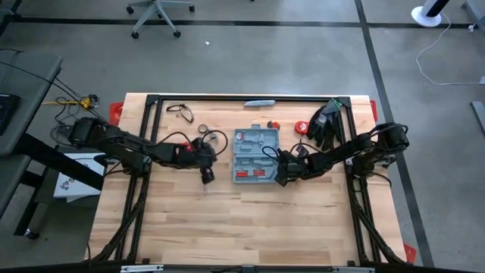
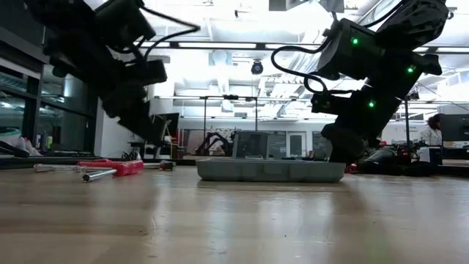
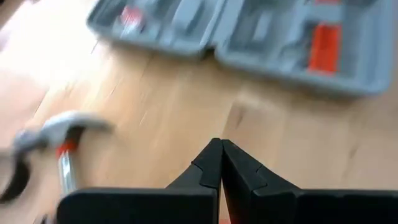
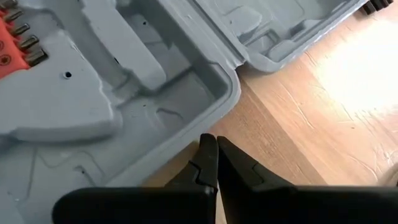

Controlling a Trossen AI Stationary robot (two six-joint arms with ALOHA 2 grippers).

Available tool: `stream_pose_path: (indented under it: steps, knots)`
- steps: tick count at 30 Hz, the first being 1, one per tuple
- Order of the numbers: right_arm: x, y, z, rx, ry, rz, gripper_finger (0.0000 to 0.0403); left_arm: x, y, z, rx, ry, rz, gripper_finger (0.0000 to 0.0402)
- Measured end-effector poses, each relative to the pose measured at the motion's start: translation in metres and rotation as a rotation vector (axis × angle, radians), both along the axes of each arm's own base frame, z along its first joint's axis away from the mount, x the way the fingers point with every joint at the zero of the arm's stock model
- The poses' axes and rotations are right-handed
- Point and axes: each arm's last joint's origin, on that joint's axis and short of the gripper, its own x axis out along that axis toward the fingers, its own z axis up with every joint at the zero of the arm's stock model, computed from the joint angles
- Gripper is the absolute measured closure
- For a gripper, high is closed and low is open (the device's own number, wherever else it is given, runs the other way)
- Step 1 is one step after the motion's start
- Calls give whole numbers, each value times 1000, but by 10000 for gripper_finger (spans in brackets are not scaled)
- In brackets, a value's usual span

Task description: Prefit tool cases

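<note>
The blue-grey tool case [image 1: 256, 155] lies open and flat on the table's middle, both moulded halves up, with red-handled pieces [image 1: 258, 173] in its near half. My left gripper [image 3: 221, 155] is shut and empty, raised over bare wood left of the case [image 3: 249, 37] and pointing toward it. A hammer [image 3: 65, 134] with a red neck lies on the wood beside it. My right gripper [image 4: 212, 149] is shut at the right rim of the case's near half [image 4: 217, 115]. My right gripper comes slanting down from the table's right, its shut fingertips [image 4: 208, 146] right at the outer rim [image 4: 217, 115] of the case's near half. Whether they touch the rim, I cannot tell. The case lies flat on the table.
Black gloves [image 1: 324, 123], a red round thing [image 1: 301, 127] and a small red piece [image 1: 274, 124] lie far right. Glasses [image 1: 179, 112], a small roll of tape and a slim grey bar [image 1: 260, 103] lie far. A red-handled tool [image 2: 113, 167] lies left. Bare wood [image 1: 242, 227] spreads toward the near edge.
</note>
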Motion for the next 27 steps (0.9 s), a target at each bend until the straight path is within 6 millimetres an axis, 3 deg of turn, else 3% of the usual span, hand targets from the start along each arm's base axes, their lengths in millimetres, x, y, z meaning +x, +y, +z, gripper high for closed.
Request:
stream_pose_path:
  steps: [9,27]
  knots:
    - [-2,2,0,-9,13,7,403,-15,-11,-13,-138,156,75,401]
    - [-3,3,-1,-11,25,12,403,-25,-63,-13,-237,170,-117,401]
